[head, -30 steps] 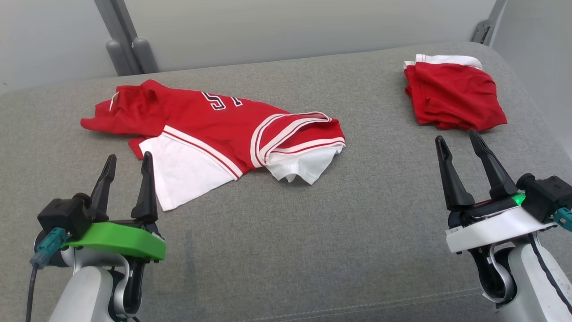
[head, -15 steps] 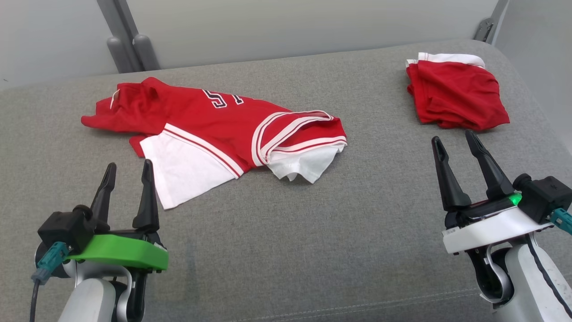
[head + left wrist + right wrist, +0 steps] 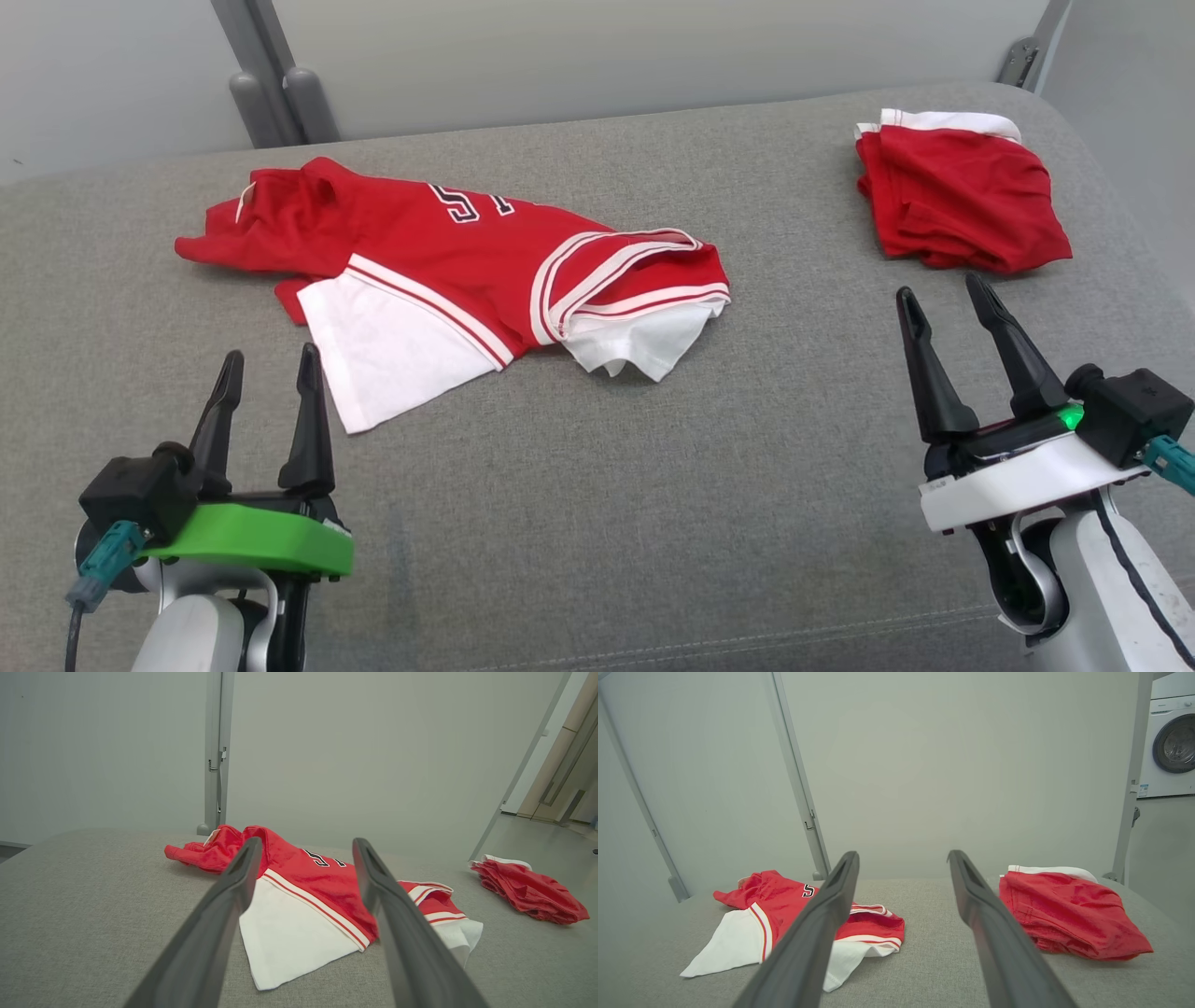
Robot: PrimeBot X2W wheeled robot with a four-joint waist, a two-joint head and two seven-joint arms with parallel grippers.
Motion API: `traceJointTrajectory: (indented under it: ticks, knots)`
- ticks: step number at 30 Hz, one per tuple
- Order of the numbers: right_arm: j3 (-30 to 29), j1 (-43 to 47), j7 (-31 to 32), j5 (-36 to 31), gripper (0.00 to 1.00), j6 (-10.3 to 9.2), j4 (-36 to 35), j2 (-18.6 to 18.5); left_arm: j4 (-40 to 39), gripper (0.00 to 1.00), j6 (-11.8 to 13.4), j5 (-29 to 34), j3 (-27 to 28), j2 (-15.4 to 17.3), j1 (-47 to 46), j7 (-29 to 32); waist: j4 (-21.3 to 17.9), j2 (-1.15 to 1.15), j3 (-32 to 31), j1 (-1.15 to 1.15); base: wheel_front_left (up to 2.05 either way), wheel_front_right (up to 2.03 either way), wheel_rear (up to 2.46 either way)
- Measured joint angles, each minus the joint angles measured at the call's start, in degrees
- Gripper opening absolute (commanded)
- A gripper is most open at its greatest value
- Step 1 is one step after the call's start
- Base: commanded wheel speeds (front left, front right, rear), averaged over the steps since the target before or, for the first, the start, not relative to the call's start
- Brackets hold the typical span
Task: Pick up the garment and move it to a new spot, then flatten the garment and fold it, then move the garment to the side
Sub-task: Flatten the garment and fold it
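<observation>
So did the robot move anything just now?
Barely. The left gripper slid back a little from the red and white shirt, and the view itself shifted slightly. Nothing was grabbed. The right gripper stays open too; the shirt and folded red garment lie unmoved.

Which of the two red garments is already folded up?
The plain red bundle at the far right, a compact stack. The numbered jersey lies spread and rumpled, white panels showing.

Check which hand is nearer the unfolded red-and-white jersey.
Left. The left hand sits open just short of the white corner of the jersey; the right hand is far off to its right, near the folded red garment.
</observation>
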Motion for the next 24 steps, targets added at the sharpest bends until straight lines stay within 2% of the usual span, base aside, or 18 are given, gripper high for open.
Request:
traceJointTrajectory:
  ticks: [5,13,19,24]
  knots:
    - [2.13,-0.03,0.00,0.29,1.00,0.01,0.49,0.55,-0.49,1.00,-0.25,0.37,0.41,-0.60,0.01,0.00,0.18,0.00,0.10,0.00,0.00,0.00,0.00]
    - [11.48,-1.64,0.75,1.90,1.00,0.01,3.12,0.31,-1.12,1.00,-1.67,0.90,0.03,-1.42,0.01,0.00,1.84,0.00,0.73,0.00,0.00,0.00,0.00]
    - [15.10,-3.54,5.86,10.59,1.00,0.01,7.06,3.08,-1.18,1.00,-1.99,0.94,-0.14,-2.34,0.00,0.00,4.34,0.00,1.72,0.00,0.00,0.00,0.00]
    - [16.81,-7.43,10.17,14.90,1.00,0.01,9.99,3.69,-1.15,1.00,-2.30,0.94,-0.18,-2.77,-0.06,0.00,6.98,0.00,2.79,0.00,0.00,0.00,0.00]
